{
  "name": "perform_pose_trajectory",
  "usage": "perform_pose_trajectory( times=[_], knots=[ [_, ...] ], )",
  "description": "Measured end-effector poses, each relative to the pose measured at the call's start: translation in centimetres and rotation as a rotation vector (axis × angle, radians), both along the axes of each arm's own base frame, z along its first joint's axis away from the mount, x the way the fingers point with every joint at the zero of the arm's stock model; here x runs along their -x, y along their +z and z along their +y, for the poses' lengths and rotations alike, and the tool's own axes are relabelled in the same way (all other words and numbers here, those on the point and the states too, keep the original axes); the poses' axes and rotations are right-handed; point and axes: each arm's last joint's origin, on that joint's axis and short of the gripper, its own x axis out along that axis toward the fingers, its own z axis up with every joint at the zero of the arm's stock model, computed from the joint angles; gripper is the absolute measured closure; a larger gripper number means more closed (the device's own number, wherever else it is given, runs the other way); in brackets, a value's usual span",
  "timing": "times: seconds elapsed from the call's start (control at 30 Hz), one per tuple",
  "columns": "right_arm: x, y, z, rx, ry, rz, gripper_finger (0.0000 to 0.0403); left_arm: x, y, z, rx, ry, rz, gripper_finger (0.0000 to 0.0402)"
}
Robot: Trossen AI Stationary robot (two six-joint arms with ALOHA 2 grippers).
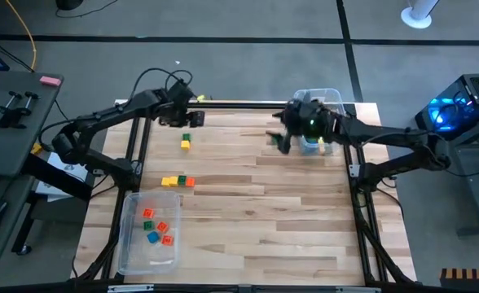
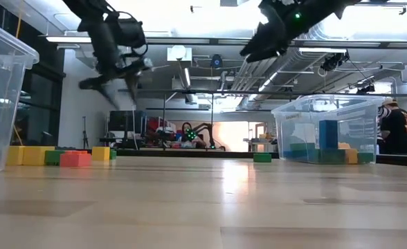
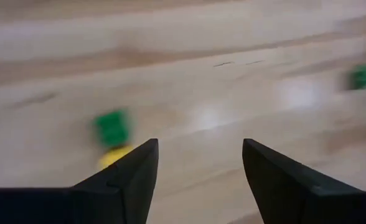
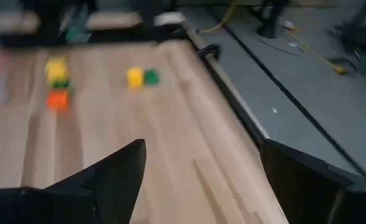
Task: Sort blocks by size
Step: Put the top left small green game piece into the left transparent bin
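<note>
At the table's near left corner we see a clear bin holding red, orange, blue and green blocks. Just beyond it a yellow-green-orange row lies on the wood, and farther back a green and yellow pair. Our left gripper hovers past that pair at the far edge, fingers spread and holding nothing. Our right gripper, fingers also spread, hangs beside the far bin, which holds blue and yellow blocks; one green block sits near it
</note>
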Motion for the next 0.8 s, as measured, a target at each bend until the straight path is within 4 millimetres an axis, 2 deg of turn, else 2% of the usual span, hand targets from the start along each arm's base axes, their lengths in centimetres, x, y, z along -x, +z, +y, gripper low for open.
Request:
perform_pose_trajectory(
  times=[0.1,0.2,0.37,0.47,0.63,0.8],
  knots=[
    [0.1,1.5,-1.3,-0.075,-0.091,-0.118,0.0092,0.7,-1.3,-0.4,0.025,0.08,0.092,0.0178],
    [0.1,3.2,-2.1,-0.111,-0.135,-0.218,0.0092,0.9,-3.1,-0.5,0.044,0.133,0.093,0.0177],
    [-0.2,6.9,-2.4,-0.063,-0.124,-0.371,0.0092,1.1,-6.3,-0.7,0.079,0.202,0.108,0.0177],
    [-0.5,8.2,-2.5,-0.019,-0.11,-0.39,0.0092,1.1,-7.6,-0.6,0.076,0.212,0.125,0.0177],
    [-1.3,8.7,-2.8,0.011,-0.1,-0.381,0.0092,0.6,-8.4,0.2,-0.01,0.245,0.139,0.0177],
    [-2.2,7.6,-3.1,-0.047,-0.114,-0.354,0.0092,0.5,-9.7,0.6,0.005,0.259,0.197,0.0177]
  ],
)
